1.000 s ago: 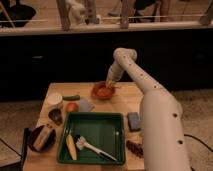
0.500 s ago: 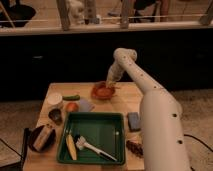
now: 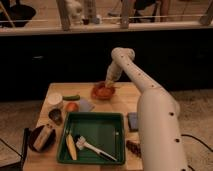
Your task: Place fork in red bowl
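The red bowl (image 3: 102, 92) stands at the back middle of the wooden table (image 3: 125, 102). My gripper (image 3: 108, 81) hangs just over the bowl's right rim, at the end of the white arm (image 3: 145, 100) that reaches in from the lower right. I cannot tell whether it holds anything. A fork-like utensil (image 3: 93, 149) with a white head and a dark handle lies in the green tray (image 3: 116, 134) at the front, far from the gripper.
A white cup (image 3: 55, 99), a green vegetable (image 3: 71, 97), an orange item (image 3: 71, 106) and a metal cup (image 3: 55, 116) stand at the left. A dark dish (image 3: 34, 143) with bread sits front left. A blue sponge (image 3: 132, 121) lies right of the tray. A yellow item (image 3: 71, 146) lies in the tray.
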Motion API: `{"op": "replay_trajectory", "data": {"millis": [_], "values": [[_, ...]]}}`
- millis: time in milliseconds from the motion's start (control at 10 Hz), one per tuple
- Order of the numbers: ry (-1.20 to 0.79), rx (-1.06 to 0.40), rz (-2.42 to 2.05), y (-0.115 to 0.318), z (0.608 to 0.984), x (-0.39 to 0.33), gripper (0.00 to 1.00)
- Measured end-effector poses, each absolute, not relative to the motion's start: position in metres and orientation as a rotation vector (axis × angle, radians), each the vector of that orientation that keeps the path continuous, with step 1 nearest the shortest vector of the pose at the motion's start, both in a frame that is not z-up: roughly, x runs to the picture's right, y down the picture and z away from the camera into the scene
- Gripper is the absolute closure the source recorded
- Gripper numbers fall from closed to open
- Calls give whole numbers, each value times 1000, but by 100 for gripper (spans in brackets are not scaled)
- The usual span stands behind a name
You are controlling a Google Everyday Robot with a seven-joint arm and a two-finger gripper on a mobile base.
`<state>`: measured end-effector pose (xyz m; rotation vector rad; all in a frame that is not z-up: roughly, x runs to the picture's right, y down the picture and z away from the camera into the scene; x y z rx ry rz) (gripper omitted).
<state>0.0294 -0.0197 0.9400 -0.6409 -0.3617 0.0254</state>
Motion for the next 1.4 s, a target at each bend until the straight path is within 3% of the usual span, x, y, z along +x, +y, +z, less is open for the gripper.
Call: {"op": "replay_trajectory", "data": {"millis": [300, 1400], "values": [[-358, -647, 15, -20, 941, 27, 21], [-412, -663, -42, -15, 937, 31, 20]]}}
